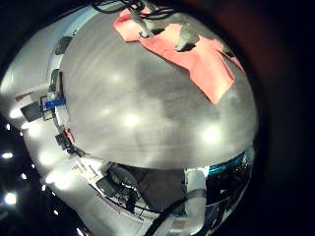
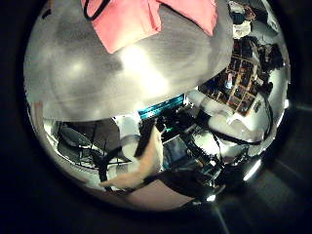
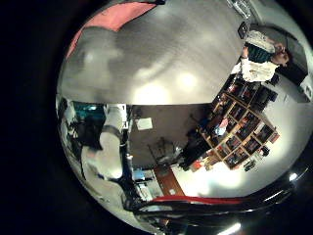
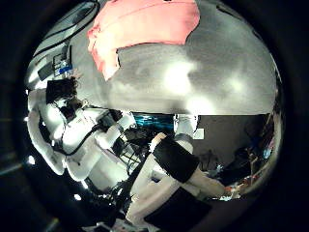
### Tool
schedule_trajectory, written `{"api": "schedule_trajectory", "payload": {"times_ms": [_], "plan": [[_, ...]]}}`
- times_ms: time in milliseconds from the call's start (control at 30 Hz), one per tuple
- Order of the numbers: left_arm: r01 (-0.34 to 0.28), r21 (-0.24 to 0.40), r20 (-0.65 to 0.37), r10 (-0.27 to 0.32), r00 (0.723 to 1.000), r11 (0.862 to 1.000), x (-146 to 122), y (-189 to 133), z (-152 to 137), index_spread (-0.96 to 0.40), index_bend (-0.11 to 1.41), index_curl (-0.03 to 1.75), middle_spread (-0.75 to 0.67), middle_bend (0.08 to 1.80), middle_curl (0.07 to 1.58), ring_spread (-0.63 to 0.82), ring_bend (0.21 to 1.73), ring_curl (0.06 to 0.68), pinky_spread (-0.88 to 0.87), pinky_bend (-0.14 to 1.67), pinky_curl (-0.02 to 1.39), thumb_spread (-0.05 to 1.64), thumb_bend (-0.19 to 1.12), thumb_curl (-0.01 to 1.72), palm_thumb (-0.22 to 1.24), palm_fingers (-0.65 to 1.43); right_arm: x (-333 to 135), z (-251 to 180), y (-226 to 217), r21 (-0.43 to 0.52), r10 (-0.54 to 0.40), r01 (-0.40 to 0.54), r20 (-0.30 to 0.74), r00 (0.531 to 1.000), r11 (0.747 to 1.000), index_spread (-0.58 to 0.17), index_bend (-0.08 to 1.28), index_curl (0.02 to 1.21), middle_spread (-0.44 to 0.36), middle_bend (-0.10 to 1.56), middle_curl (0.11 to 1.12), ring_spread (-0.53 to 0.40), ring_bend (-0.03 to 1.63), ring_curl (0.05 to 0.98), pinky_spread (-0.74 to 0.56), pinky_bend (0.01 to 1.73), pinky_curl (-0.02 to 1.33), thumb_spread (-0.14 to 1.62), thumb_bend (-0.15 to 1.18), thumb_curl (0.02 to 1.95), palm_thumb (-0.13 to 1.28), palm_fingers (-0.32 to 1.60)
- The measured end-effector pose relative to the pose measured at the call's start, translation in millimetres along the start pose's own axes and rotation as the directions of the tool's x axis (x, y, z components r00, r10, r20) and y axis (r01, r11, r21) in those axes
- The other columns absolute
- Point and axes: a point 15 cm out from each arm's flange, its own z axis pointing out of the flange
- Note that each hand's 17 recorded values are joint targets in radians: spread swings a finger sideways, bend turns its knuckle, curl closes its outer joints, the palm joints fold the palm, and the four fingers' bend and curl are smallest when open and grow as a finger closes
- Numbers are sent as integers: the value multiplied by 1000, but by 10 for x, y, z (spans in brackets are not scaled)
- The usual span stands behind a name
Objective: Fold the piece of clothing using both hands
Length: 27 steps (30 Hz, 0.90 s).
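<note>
The left thumb side palm view shows the garment (image 2: 141, 21) on the table with a sleeve or flap set off from the body. The right thumb side palm view shows it (image 4: 145, 27) wider. My right hand is above the table, away from the cloth.
A wide bare stretch of table (image 3: 156, 59) lies between the garment and the near edge. The table's edge (image 4: 183, 108) runs close below the right palm. A shelf unit with boxes (image 3: 235, 137) stands beyond the table. White arm parts (image 4: 92, 145) sit past the edge.
</note>
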Motion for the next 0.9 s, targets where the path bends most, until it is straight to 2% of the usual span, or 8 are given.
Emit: {"api": "schedule_trajectory", "payload": {"times_ms": [167,233,600,900], "plan": [[-24,83,39,21,999,996,8,-249,382,69,143,297,358,181,298,528,522,239,526,307,339,980,-31,297,192,-31,-10,16,-19,-5,-3,3,-2,1000,1000,-360,150,247,-17,284,370,18,499,281,283,445,287,1259,-16,291,432,179],[-26,90,40,22,999,996,31,-272,477,69,127,284,368,180,295,529,529,241,516,320,342,963,-34,299,182,-48,-11,16,-19,-5,-3,3,-2,1000,1000,-360,151,248,-17,282,370,20,499,281,283,448,286,1259,-16,292,432,177],[-10,88,25,8,1000,996,139,-393,585,77,147,251,361,189,296,526,537,240,501,328,338,933,-25,314,189,-32,-7,14,-42,2,-4,4,-6,1000,1000,-358,150,253,-17,280,371,33,498,278,291,446,286,1258,-16,295,432,173],[-3,49,43,1,999,999,205,-407,603,65,187,300,222,229,330,465,518,225,450,254,313,949,-20,329,285,137,18,14,-28,0,-6,6,-3,1000,1000,-357,151,255,-17,283,372,34,495,276,294,444,285,1258,-16,296,431,171]]}}
